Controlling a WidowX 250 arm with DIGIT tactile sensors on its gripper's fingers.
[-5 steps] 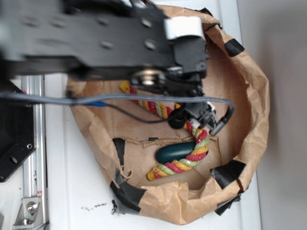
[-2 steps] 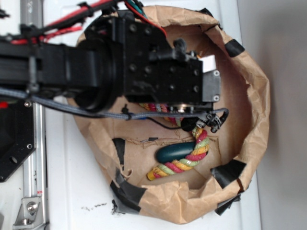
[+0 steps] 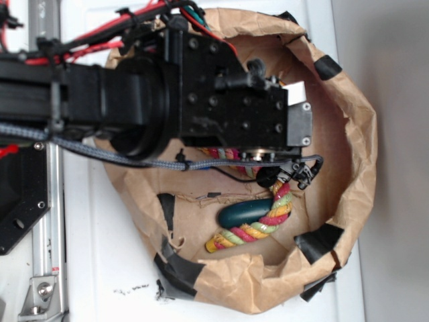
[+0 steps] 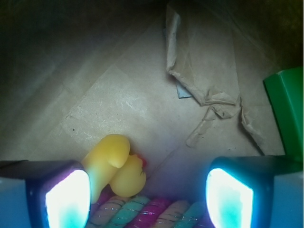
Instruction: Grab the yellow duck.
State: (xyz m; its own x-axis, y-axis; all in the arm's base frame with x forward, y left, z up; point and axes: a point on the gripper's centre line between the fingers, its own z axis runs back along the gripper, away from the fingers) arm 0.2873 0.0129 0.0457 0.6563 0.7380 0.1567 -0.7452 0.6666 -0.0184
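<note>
Fingers (image 4: 148,197) spread wide above the brown paper bag's (image 3: 355,168) floor, gripping nothing.

The yellow duck (image 4: 113,166) is small, smooth and rounded, glossy yellow with a reddish-orange spot at its right side. It lies touching the twisted multicoloured rope (image 4: 142,213), just beside the left finger (image 4: 66,197). A green block (image 4: 287,111) sits far right.
</note>
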